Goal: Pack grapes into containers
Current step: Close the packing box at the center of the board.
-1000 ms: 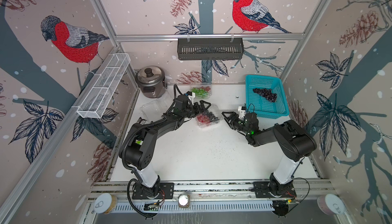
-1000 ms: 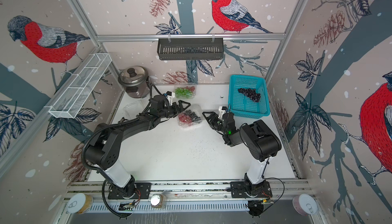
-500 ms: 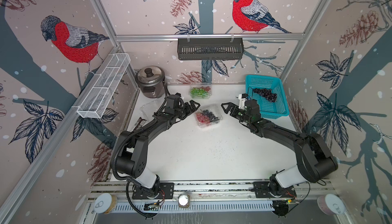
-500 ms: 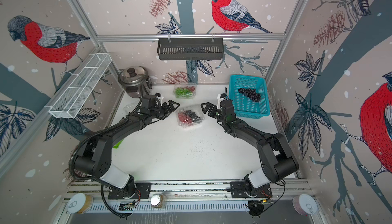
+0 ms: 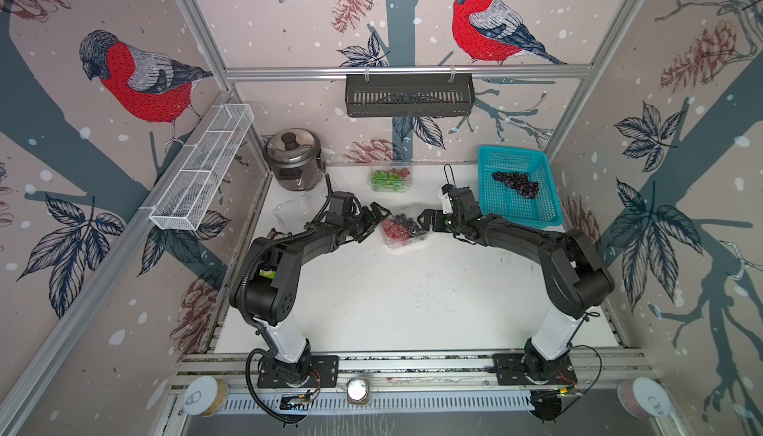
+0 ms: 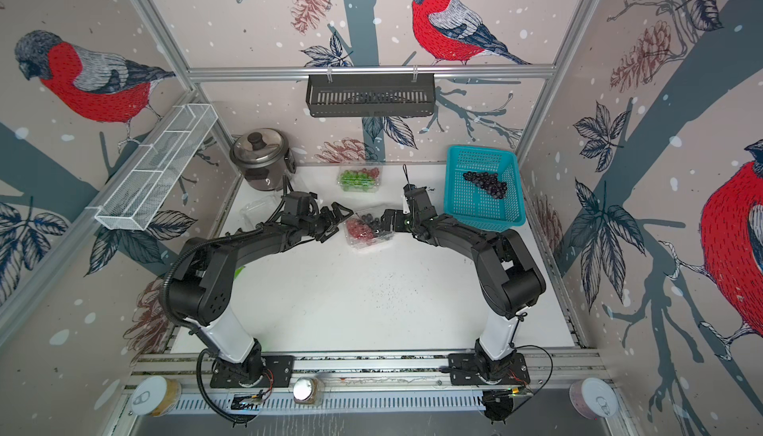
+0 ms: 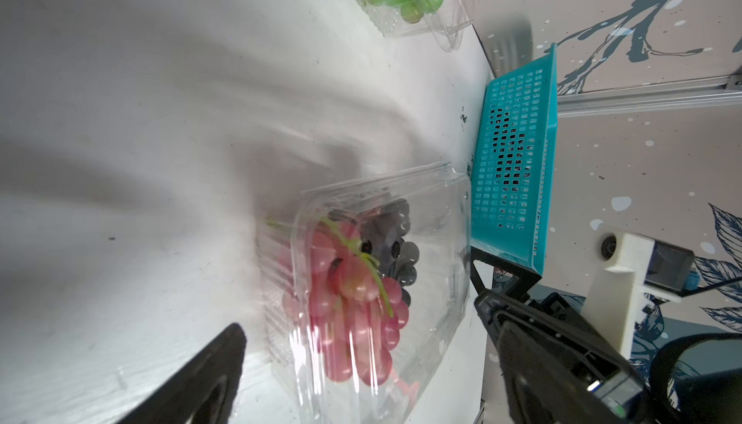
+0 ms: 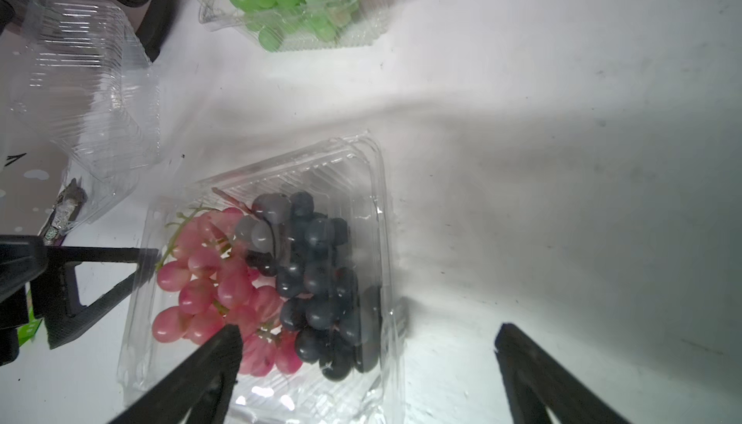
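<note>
Tabletop [image 5: 392,289] white and speckled, bullfinch wallpaper [image 5: 487,29] all round, rice cooker [image 5: 294,161] back left, turquoise basket [image 5: 510,207] back right holding dark grapes [image 5: 516,182]. Centre, a clear container [image 8: 321,169] of red and black grapes [image 5: 398,225] sits between left gripper [image 5: 373,221] and right gripper [image 5: 427,223], both spread wide, gripping nothing; green grapes [image 5: 388,177] boxed behind it, an empty clamshell [image 5: 295,211] beside the left arm [image 5: 289,256].

Walls: pale pink wallpaper [image 5: 289,21], red-breasted birds, pinecones, dark branches.
Frame: aluminium rails [image 5: 408,71] along corners and back.
Back wall: black slotted shelf [image 5: 408,95] hung from rail.
Side wall: white wire rack [image 5: 202,169].
Floor: white tabletop [image 5: 392,289], dark-speckled, evenly lit.
</note>
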